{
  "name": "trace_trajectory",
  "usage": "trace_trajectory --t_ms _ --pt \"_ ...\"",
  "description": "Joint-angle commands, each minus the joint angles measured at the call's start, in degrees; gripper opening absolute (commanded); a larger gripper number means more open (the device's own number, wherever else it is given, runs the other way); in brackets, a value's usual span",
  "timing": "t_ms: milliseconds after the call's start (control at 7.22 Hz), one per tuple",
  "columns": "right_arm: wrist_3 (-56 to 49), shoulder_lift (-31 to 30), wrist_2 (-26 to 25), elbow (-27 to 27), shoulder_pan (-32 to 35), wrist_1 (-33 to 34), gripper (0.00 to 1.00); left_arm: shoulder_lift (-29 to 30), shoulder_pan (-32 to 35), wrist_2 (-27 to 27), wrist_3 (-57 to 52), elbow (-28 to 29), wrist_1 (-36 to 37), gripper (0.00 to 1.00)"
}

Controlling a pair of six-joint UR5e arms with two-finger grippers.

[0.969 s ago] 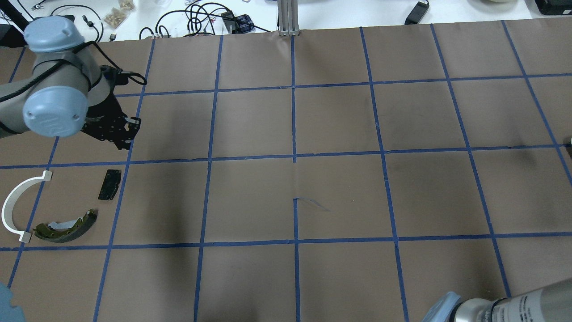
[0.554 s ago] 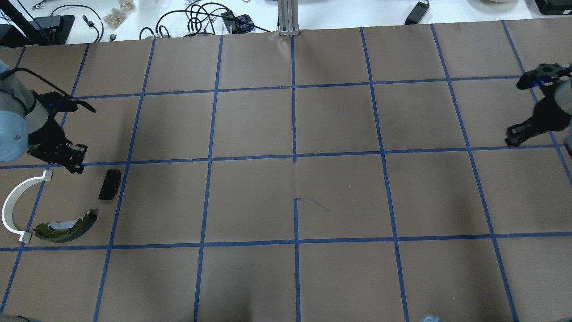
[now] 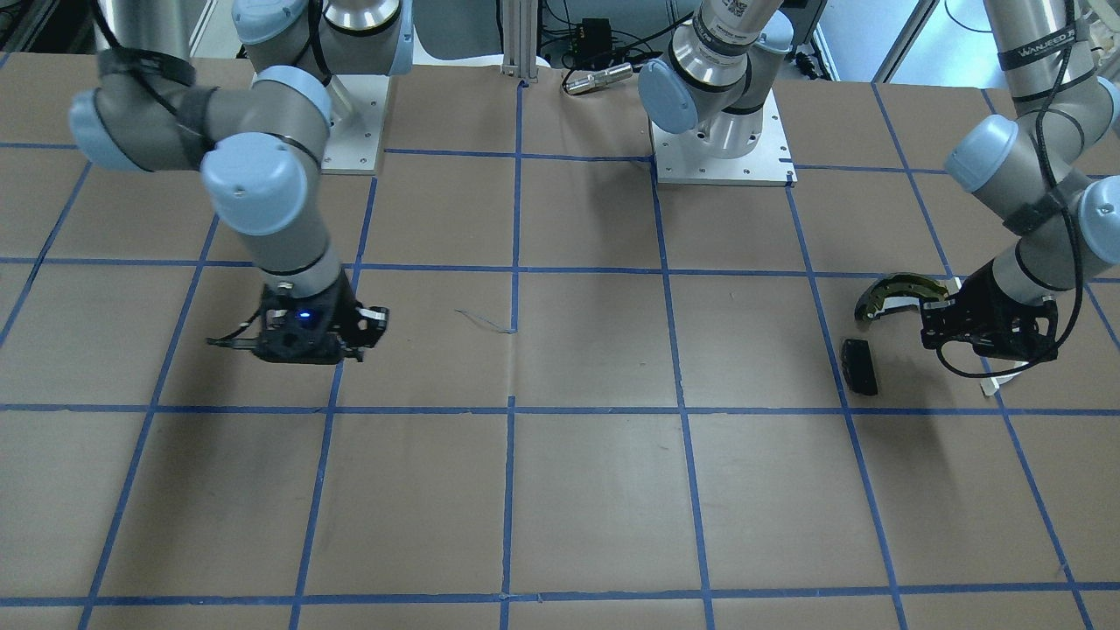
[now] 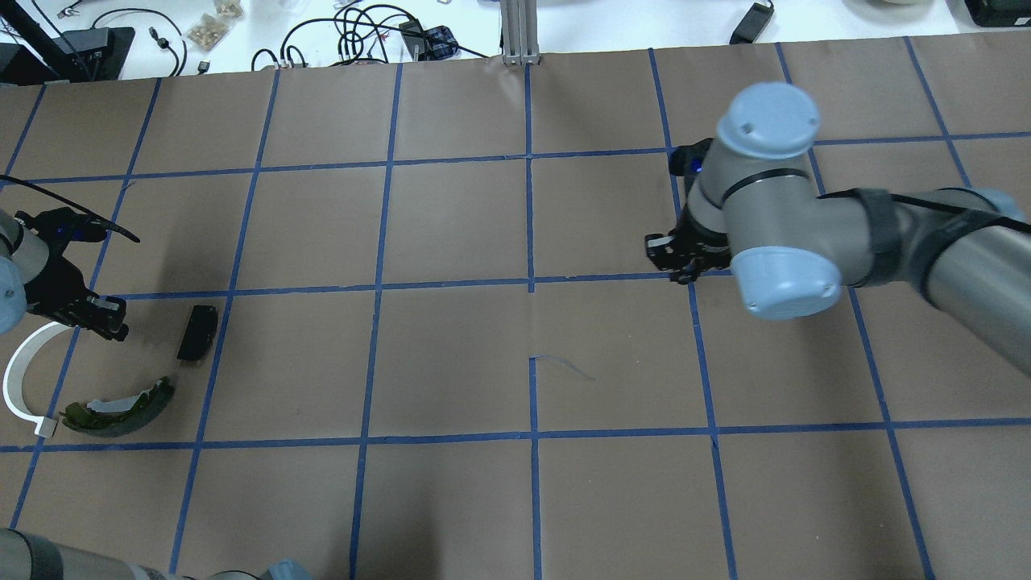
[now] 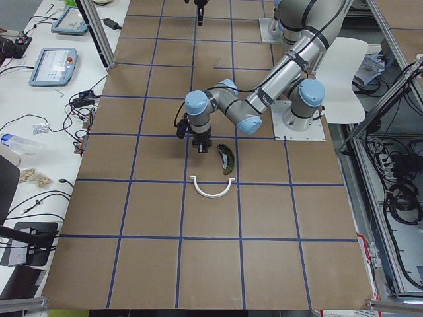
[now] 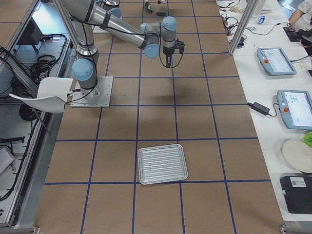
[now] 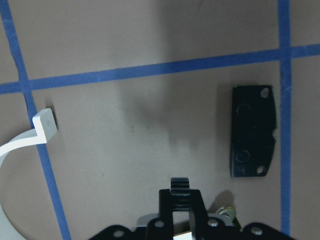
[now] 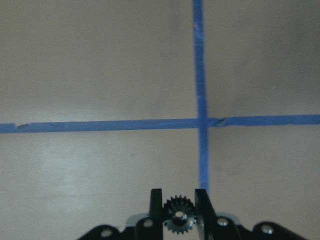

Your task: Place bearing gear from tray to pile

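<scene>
Right jaws pinch the bearing gear [image 8: 177,220], partly hidden between them; left jaws hold a small black part.

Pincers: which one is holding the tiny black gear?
The right pincer: the bearing gear sits clamped in it. The left pincer, near the flat black pad, is shut on another small black part.

Brown blue-gridded table [image 4: 451,499], white side benches [image 5: 39,125].

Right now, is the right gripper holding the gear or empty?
Right gripper shut on the bearing gear; wrist view shows it pinched between both fingers.
</scene>
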State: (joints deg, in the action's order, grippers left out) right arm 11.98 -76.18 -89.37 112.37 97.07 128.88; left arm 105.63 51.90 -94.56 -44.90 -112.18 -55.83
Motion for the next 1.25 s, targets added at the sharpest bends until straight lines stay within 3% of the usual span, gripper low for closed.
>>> trace_trajectory --t_ms 0,277,415,554,692,831,969,1108 --pt "22.4 9.7 0.1 -4.1 13.9 8.2 0.14 2.0 0.3 0.4 0.2 0.0 2.2 0.0" --pt "32.5 14.0 0.2 -10.2 19.1 7.6 0.19 3.7 0.4 4.7 0.5 0.0 3.3 0.0" --pt "32.8 14.9 0.2 -11.2 19.9 7.6 0.32 4.3 0.4 4.7 0.5 0.0 3.8 0.0" --pt "32.2 14.9 -0.1 -11.2 19.9 7.4 0.74 4.7 0.4 4.7 0.5 -0.1 3.8 0.13" --pt "31.9 14.8 -0.1 -11.4 19.7 7.3 1.0 4.8 0.4 4.7 0.6 -0.1 3.8 0.17" --pt "28.7 13.9 -0.1 -12.0 18.0 5.8 1.0 5.2 0.4 4.7 0.9 0.1 3.9 0.48" --pt "23.5 9.8 -0.1 -12.9 14.9 1.2 1.0 5.1 0.5 4.8 3.1 0.2 3.9 0.99" --pt "17.7 4.9 -0.1 -13.6 10.2 -4.2 1.0 4.9 1.0 4.9 4.8 0.3 3.9 1.0"
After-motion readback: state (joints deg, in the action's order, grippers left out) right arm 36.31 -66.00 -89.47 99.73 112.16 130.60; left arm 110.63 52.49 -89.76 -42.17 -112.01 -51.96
